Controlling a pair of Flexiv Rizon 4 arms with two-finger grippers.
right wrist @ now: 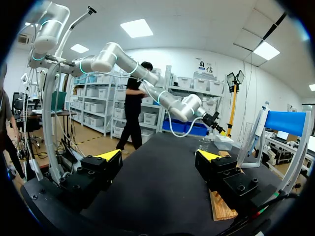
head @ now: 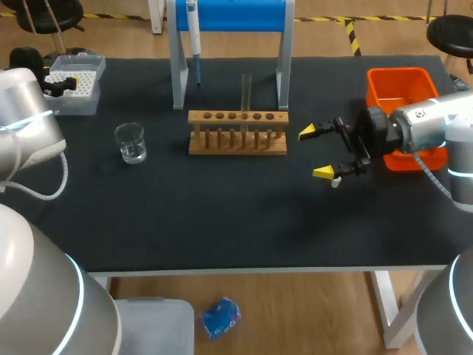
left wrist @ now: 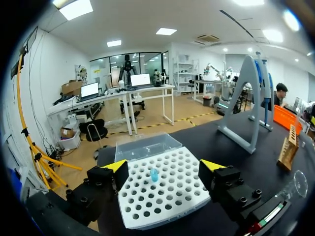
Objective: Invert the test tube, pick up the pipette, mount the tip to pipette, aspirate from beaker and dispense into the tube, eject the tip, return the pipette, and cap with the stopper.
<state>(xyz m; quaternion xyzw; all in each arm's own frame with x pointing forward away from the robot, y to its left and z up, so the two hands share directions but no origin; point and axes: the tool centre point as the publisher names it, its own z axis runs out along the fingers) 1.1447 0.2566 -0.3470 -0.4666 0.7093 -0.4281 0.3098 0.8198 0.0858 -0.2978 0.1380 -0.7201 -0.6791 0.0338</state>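
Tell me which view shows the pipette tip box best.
The left wrist view: the pipette tip box lies just ahead of the left gripper, its holes and one blue tip plain. The head view shows it small, partly behind that gripper. The right wrist view shows it tiny, distant.

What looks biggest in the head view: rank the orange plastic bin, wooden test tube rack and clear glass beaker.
Orange plastic bin, partly hidden by the right arm
wooden test tube rack
clear glass beaker
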